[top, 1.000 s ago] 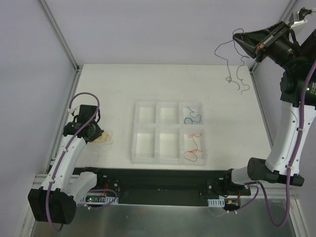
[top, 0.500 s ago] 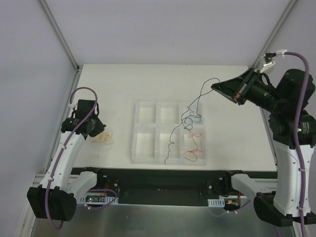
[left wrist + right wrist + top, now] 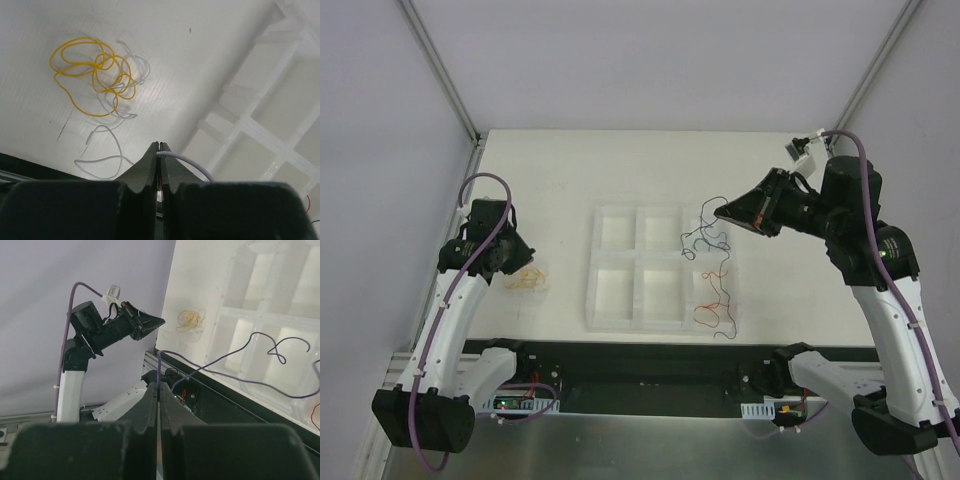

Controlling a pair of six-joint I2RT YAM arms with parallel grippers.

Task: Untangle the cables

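My right gripper (image 3: 719,212) is shut on a thin dark purple cable (image 3: 686,238) and holds it over the right column of the white six-compartment tray (image 3: 592,268). The cable hangs down across a blue cable (image 3: 712,244) in the far right compartment and a red cable (image 3: 710,300) in the near right one. In the right wrist view the dark cable (image 3: 159,367) rises from my shut gripper (image 3: 159,385). My left gripper (image 3: 160,145) is shut on a white cable (image 3: 184,158) well above the table. A yellow cable (image 3: 92,75) lies tangled with more white cable (image 3: 100,160) ahead of it.
The tray's other compartments (image 3: 660,230) hold nothing I can see. The yellow cable (image 3: 528,280) lies left of the tray beside my left gripper (image 3: 516,266). A black rail (image 3: 640,365) runs along the near table edge. Frame posts stand at the back corners.
My right arm has swung in from high at the far right and down, bringing the dark cable over the tray's right column. My left gripper has shifted only slightly.
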